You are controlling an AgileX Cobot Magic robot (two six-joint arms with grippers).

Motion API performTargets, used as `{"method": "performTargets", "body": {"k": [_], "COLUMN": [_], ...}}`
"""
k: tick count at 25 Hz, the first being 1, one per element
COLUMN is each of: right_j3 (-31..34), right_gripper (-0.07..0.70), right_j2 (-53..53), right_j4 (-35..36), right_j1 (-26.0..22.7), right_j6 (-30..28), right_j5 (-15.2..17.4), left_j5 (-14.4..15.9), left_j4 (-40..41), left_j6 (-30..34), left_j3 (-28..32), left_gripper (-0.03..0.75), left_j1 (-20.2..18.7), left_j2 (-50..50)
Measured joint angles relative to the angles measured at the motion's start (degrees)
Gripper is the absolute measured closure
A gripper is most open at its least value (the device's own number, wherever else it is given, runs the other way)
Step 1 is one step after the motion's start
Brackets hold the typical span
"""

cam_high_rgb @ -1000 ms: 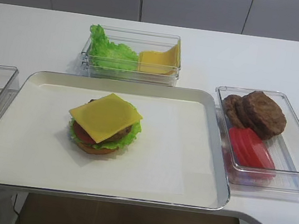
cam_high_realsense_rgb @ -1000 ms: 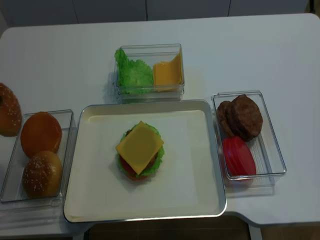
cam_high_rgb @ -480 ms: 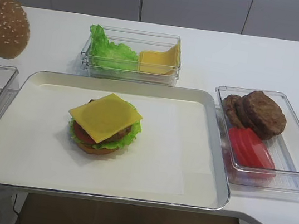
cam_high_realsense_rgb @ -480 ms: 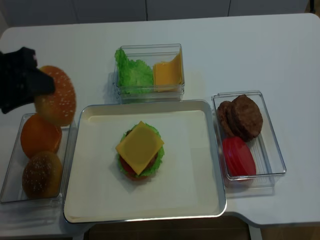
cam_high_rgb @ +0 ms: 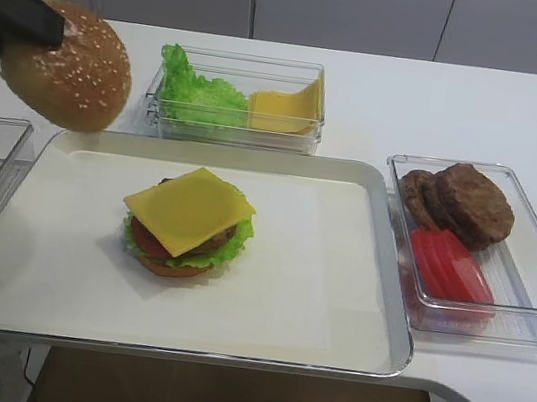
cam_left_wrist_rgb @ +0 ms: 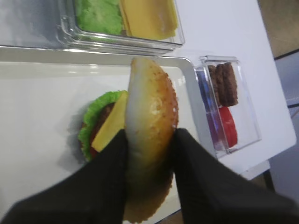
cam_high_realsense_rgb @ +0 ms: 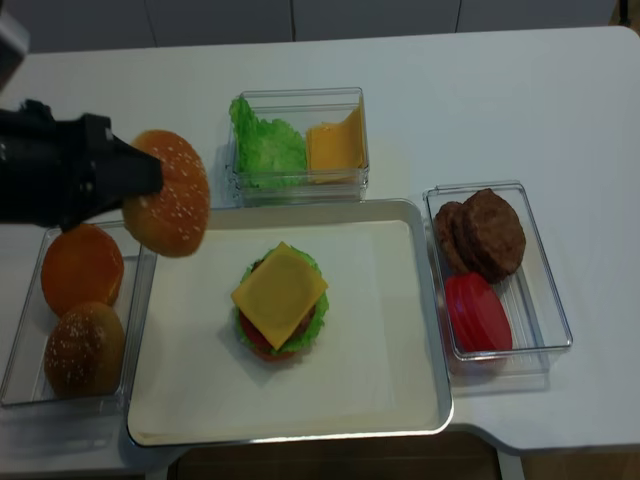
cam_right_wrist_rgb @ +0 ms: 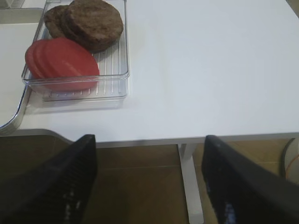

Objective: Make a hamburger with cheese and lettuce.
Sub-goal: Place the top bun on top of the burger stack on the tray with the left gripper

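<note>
The hamburger [cam_high_rgb: 187,227] [cam_high_realsense_rgb: 280,305] sits left of centre on the white-lined tray [cam_high_rgb: 319,269] [cam_high_realsense_rgb: 380,330]. Its top layer is the square yellow cheese [cam_high_rgb: 189,209] [cam_high_realsense_rgb: 280,293] [cam_left_wrist_rgb: 110,125]. The lettuce [cam_high_rgb: 240,237] [cam_high_realsense_rgb: 318,318] [cam_left_wrist_rgb: 93,114] frills out below, under tomato and patty, over the bottom bun. My left gripper [cam_high_rgb: 50,27] [cam_high_realsense_rgb: 140,180] [cam_left_wrist_rgb: 149,135] is shut on a sesame-seed top bun [cam_high_rgb: 71,70] [cam_high_realsense_rgb: 172,195] [cam_left_wrist_rgb: 152,107], held on edge in the air over the tray's far-left corner. My right gripper [cam_right_wrist_rgb: 147,154] is open and holds nothing, past the table's front edge.
A clear box [cam_high_rgb: 233,133] [cam_high_realsense_rgb: 300,185] behind the tray holds loose lettuce leaves and cheese slices. A box [cam_high_rgb: 526,270] [cam_high_realsense_rgb: 548,280] [cam_right_wrist_rgb: 114,60] right of the tray holds patties and tomato slices. A box [cam_high_realsense_rgb: 20,360] at the left holds buns [cam_high_realsense_rgb: 82,268].
My left gripper has carried the sesame bun in from the left edge of view, rightward, up to the tray's far-left corner. The stack on the tray has not moved.
</note>
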Motion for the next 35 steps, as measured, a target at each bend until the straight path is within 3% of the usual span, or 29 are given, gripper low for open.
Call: {"method": "performTargets", "body": {"k": [7, 12, 18, 35], "right_j3": [0.0, 0.0, 0.0, 0.0], "right_gripper": [0.099, 0.099, 0.099, 0.099], "right_j2": [0.0, 0.0, 0.0, 0.0], "right_j4": [0.0, 0.0, 0.0, 0.0], "right_j1": [0.0, 0.0, 0.0, 0.0], "right_j6": [0.0, 0.0, 0.0, 0.0], "right_j5": [0.0, 0.0, 0.0, 0.0], "left_j5": [-0.5, 3.6, 7.5, 7.2], "left_j4": [-15.6, -22.6, -26.4, -31.2], "left_j6": [12.0, 16.0, 18.2, 20.9], "left_j3": [6.5, 6.7, 6.8, 6.8], "left_gripper": [0.501, 0.501, 0.504, 0.504], "left_j1": [0.0, 0.0, 0.0, -0.3], "left_j2": [0.8, 5.9, 12.9, 26.8]}}
